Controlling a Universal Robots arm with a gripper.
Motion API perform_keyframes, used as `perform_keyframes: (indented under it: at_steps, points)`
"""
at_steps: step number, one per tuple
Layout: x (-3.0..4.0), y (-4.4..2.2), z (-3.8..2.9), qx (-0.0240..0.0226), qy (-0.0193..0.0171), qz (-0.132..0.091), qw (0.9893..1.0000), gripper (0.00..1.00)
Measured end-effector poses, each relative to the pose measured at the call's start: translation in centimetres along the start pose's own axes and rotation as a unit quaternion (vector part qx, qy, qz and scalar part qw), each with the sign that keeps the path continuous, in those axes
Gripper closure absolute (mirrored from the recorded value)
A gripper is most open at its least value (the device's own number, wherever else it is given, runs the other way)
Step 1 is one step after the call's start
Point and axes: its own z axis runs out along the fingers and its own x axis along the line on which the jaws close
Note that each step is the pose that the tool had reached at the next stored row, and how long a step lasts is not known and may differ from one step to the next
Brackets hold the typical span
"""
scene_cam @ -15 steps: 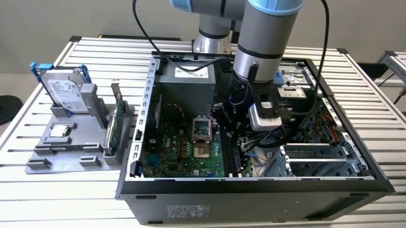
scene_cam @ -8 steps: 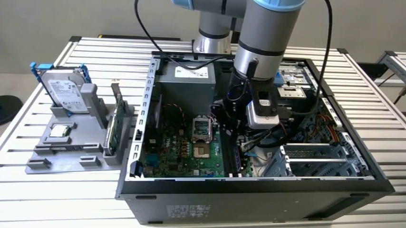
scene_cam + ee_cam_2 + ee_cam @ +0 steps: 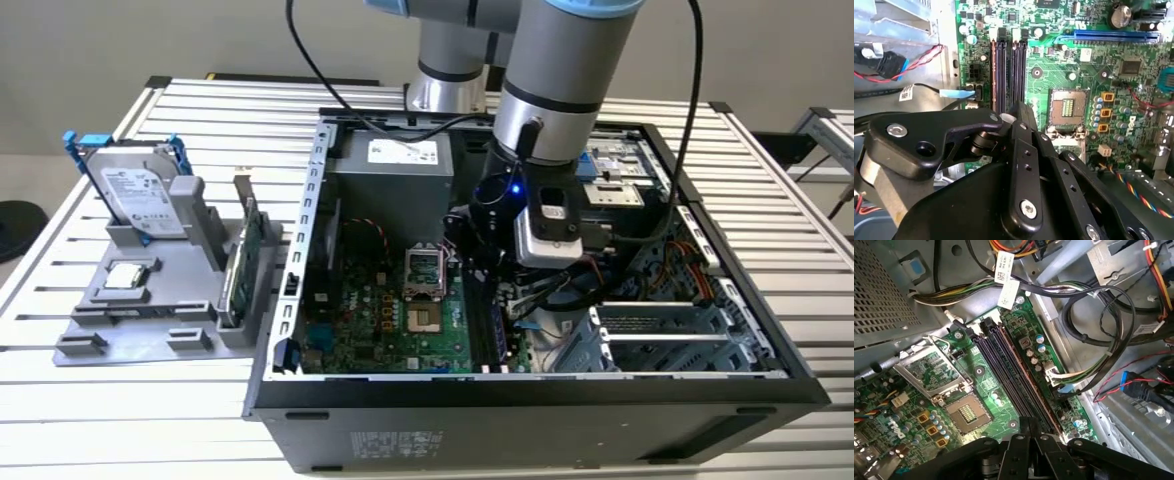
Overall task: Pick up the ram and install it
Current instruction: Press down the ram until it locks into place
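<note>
The gripper [image 3: 483, 300] is low inside the computer case [image 3: 534, 395], closed and empty above the memory slots [image 3: 1014, 377]. Black cables [image 3: 1099, 335] and the processor socket [image 3: 966, 412] lie near on both sides.

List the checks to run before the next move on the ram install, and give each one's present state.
1. Gripper over the memory slots: ok.
2. Ram held: no.
3. Slots free of wiring: ok. The cables lie beside them, not across.
4. Slot latches open: cannot tell.
5. Gripper apart from the processor socket: ok. The socket sits beside the slots.
</note>
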Motion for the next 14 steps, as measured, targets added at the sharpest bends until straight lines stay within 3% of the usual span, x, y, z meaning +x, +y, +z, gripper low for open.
perform_keyframes:
  at_steps: [10,12,14]
  points:
    - [0.0,-0.02,-0.08,-0.0028,0.0114,0.042,0.999,1.0]
    - [-0.01,-0.01,-0.07,-0.0115,0.017,0.043,0.9988,1.0]
    - [0.0,-0.02,-0.07,-0.027,0.0252,0.044,0.9984,1.0]
